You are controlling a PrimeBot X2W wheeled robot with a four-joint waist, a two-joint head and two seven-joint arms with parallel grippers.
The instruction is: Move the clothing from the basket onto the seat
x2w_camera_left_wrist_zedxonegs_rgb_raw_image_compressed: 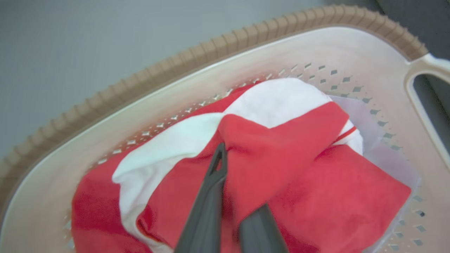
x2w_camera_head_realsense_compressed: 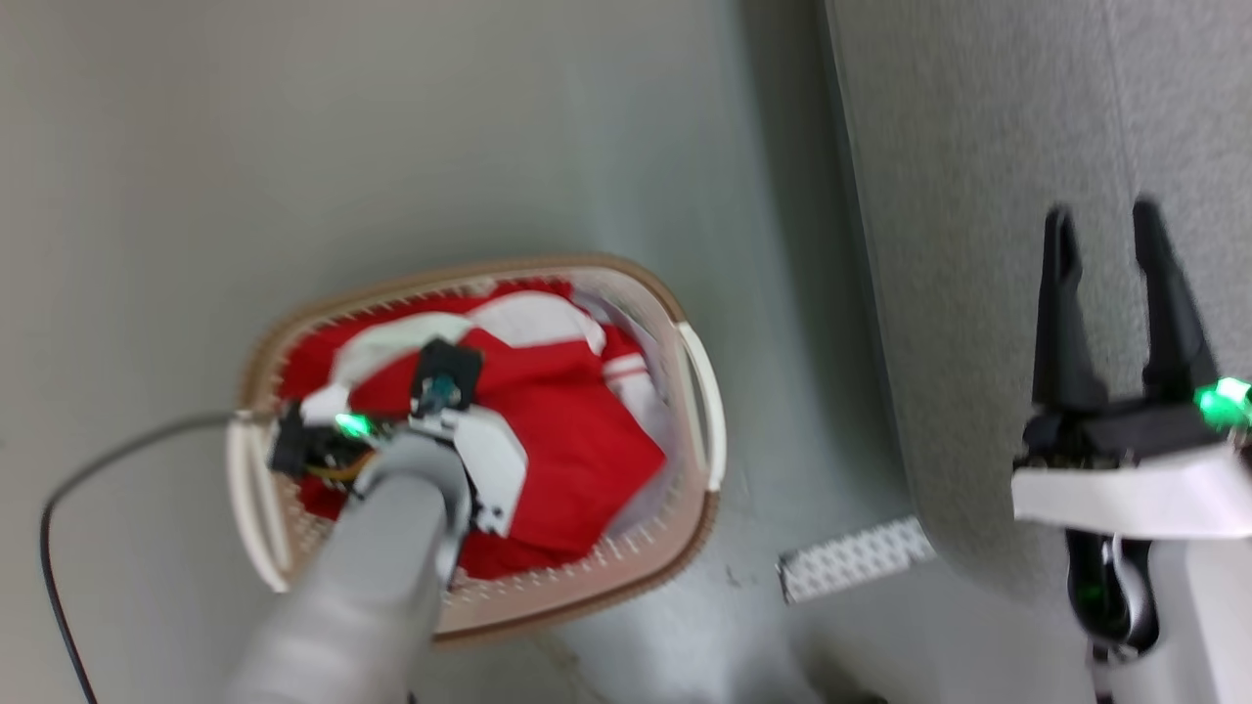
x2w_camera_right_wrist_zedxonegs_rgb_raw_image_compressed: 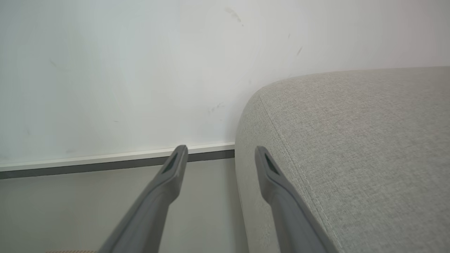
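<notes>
The clothing [x2w_camera_head_realsense_compressed: 577,420], bright red with white panels, fills the oval white basket [x2w_camera_head_realsense_compressed: 685,548] with the tan rim, which stands on the floor left of the seat [x2w_camera_head_realsense_compressed: 978,196]. My left arm reaches down into the basket. In the left wrist view my left gripper [x2w_camera_left_wrist_zedxonegs_rgb_raw_image_compressed: 233,165] is shut on a raised fold of the red clothing [x2w_camera_left_wrist_zedxonegs_rgb_raw_image_compressed: 299,182]; one fingertip is buried under the cloth. A pale piece [x2w_camera_left_wrist_zedxonegs_rgb_raw_image_compressed: 379,147] lies beneath, against the basket wall [x2w_camera_left_wrist_zedxonegs_rgb_raw_image_compressed: 211,49]. My right gripper [x2w_camera_head_realsense_compressed: 1101,217] stands open and empty over the grey seat's edge [x2w_camera_right_wrist_zedxonegs_rgb_raw_image_compressed: 351,140], its fingers [x2w_camera_right_wrist_zedxonegs_rgb_raw_image_compressed: 220,150] apart.
A black cable [x2w_camera_head_realsense_compressed: 59,508] runs across the floor to the basket's left. A white perforated strip [x2w_camera_head_realsense_compressed: 851,557] lies on the floor by the seat's corner. A pale wall with a skirting board [x2w_camera_right_wrist_zedxonegs_rgb_raw_image_compressed: 105,160] stands beyond the seat.
</notes>
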